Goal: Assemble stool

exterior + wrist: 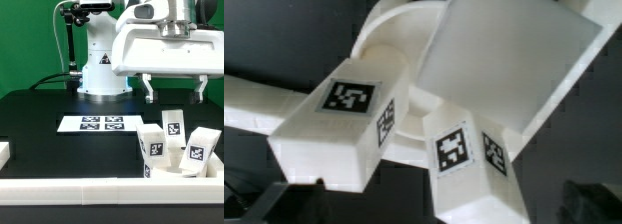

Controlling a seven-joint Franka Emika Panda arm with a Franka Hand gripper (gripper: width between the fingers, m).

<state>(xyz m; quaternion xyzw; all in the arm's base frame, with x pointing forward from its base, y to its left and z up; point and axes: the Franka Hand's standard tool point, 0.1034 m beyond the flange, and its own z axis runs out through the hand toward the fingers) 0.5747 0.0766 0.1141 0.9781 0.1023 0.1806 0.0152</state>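
Hovering with my gripper (175, 90) spread wide and empty, I see the stool legs (172, 140) clustered directly beneath my fingers (148, 92), standing upright against the border rail (80, 193).

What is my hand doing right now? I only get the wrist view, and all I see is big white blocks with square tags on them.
Observer: Your hand hangs open above the stool parts, not touching them and holding nothing.
Operator: Where on the table are they?
Observer: They are bunched together at the exterior view's right, just behind the white front rail.
Operator: Is anything else lying there?
Observer: Yes, a flat marker board lies on the black table, apart from the parts.
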